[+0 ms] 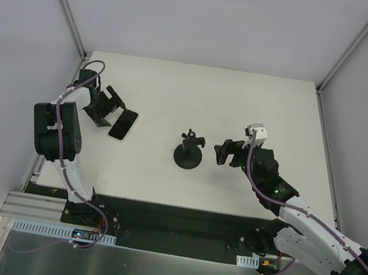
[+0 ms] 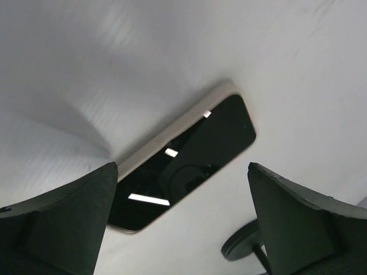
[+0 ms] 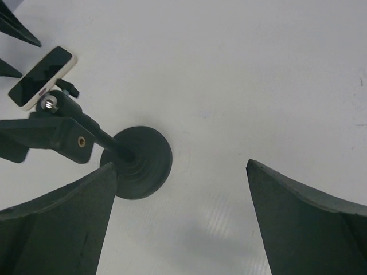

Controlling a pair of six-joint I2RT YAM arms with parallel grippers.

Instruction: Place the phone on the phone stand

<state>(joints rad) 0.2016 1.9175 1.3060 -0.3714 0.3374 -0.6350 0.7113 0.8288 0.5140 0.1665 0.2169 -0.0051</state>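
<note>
Top view. Shows the phone [image 1: 123, 125] flat on the table [image 1: 256, 106], screen up, just beside the left gripper [image 1: 109, 106], whose fingers stand apart and grip nothing. Places the stand [image 1: 188, 155] upright mid-table, well apart from the phone, with the right gripper [image 1: 222, 153] just beside it, also spread and empty.

Left wrist. Looks past both spread fingers [image 2: 63, 223] onto the phone, cream edge and glossy reflections visible.

Right wrist. Shows the stand's disc base beside one finger [image 3: 57, 229]; catches a small reddish mark on the distant phone's pale edge, too small to read.
</note>
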